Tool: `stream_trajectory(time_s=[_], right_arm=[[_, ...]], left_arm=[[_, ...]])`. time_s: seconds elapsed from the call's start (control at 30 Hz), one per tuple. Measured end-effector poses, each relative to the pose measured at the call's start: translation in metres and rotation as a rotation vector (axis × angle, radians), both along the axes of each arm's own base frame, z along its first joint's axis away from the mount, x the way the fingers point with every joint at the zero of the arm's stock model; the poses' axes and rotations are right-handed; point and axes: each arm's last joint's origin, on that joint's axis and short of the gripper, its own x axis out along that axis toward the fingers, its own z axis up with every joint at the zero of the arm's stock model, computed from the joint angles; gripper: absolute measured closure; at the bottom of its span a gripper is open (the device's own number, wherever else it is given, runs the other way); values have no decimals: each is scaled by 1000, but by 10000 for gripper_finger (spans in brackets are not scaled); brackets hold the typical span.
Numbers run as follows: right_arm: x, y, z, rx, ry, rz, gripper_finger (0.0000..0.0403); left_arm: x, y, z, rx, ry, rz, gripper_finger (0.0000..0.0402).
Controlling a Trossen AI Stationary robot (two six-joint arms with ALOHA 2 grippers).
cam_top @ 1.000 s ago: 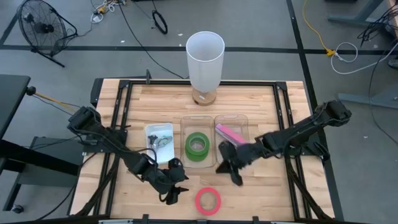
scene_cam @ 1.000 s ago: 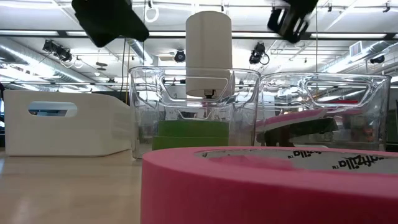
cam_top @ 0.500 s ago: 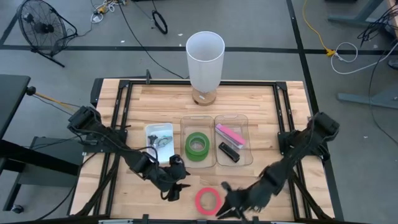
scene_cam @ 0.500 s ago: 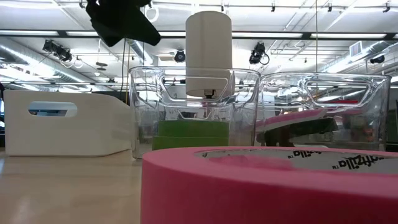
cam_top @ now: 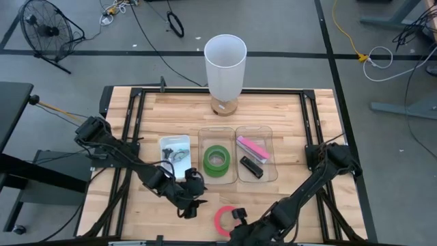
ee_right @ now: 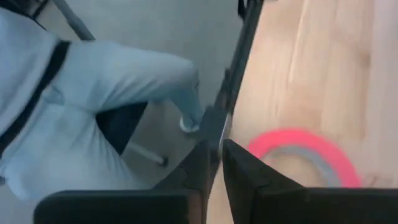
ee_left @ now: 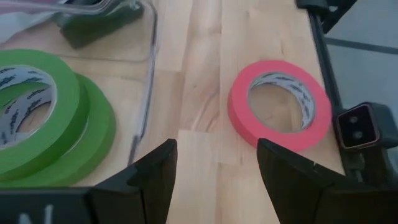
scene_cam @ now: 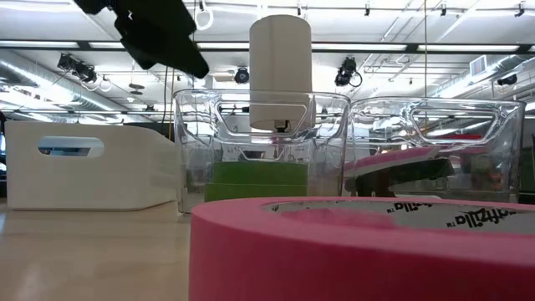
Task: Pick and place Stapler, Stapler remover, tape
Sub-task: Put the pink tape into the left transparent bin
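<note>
L gripper (cam_top: pixel 192 207) hangs over the bare wood near the front of the table (cam_top: pixel 287 116), fingers (ee_left: pixel 152 177) spread wide, nothing between them; it shows as a dark shape high up in the low view (scene_cam: pixel 163 38). The red-pink tape roll (cam_top: pixel 225 220) lies flat on the wood just beside it, toward the R side and the front edge, not touching; in the L wrist view the roll (ee_left: pixel 278 104) sits a bit ahead of the fingertips, w/ clear wood between. R gripper (cam_top: pixel 237 217) is held well above the table's front edge, near that same roll; its fingers (ee_right: pixel 239 171) stand close together w/ only a thin slit between, holding nothing. In the R wrist view the pink roll (ee_right: pixel 305 155) is just past the fingertips on the wood, blurred; no finger touches it. A person in light clothing (ee_right: pixel 93 99) shows beyond the table edge there. Two green tape rolls (cam_top: pixel 216 161) lie stacked in the middle clear bin (cam_top: pixel 217 132), well behind both grippers; the L wrist view (ee_left: pixel 50 118) shows them overlapped. The R clear bin (cam_top: pixel 254 130) holds a pink stapler (cam_top: pixel 252 147) and a small black item (cam_top: pixel 250 167). The white bin (cam_top: pixel 175 141) on the L holds small dark bits, too small to name. A tall white cylinder (cam_top: pixel 224 65) stands at the back.
</note>
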Motion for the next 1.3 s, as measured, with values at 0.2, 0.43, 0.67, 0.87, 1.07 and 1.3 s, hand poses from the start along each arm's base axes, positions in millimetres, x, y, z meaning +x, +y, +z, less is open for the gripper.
stream_trajectory(time_s=[0.2,0.43,0.67,0.87,1.07,1.3], right_arm=[[3,-8,-16,-26,112,-56,324],[5,-10,-18,-39,120,-57,244],[8,-9,-30,-56,126,-62,192],[17,-12,-44,-79,138,-56,186],[22,-13,-63,-86,196,-59,185],[21,-11,-66,-74,211,-72,185]], left_arm=[[-1,1,-1,9,14,1,177],[-1,1,-1,9,16,2,177],[-1,1,-2,11,19,2,177],[-1,1,-2,12,20,2,177],[-1,1,-2,11,24,5,177],[-2,1,-2,12,25,5,177]])
